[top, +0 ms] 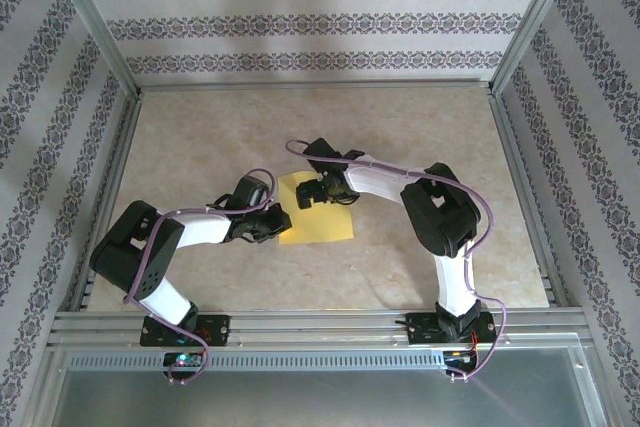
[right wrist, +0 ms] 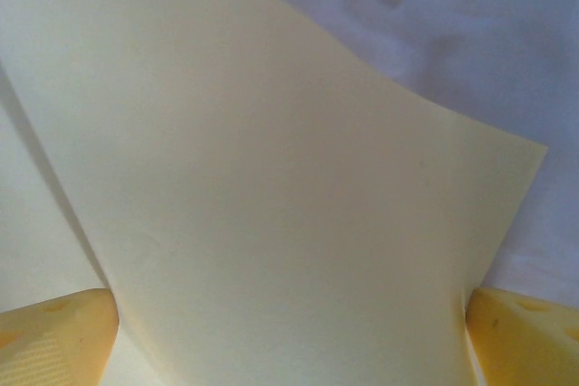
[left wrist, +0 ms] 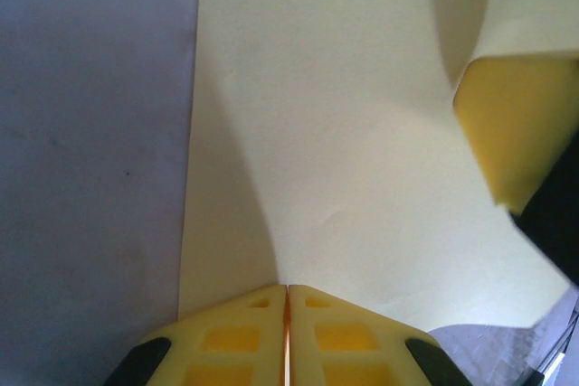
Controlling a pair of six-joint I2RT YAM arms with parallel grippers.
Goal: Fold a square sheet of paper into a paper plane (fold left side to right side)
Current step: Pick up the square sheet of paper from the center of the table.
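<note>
Two arms (top: 385, 179) reach inward; left gripper (left wrist: 287, 291) pinches square sheet of paper (top: 320, 225); right gripper (top: 315, 194) spread.

Closed left gripper (left wrist: 287, 300) pinching square sheet of paper (left wrist: 344, 133) edge — sheet bowed.

The left arm (top: 195, 232) reaches in from the near left with its elbow bent, the left jaws pressed together. The right arm (top: 378, 183) folds in from the right, the right jaws spread wide.
</note>
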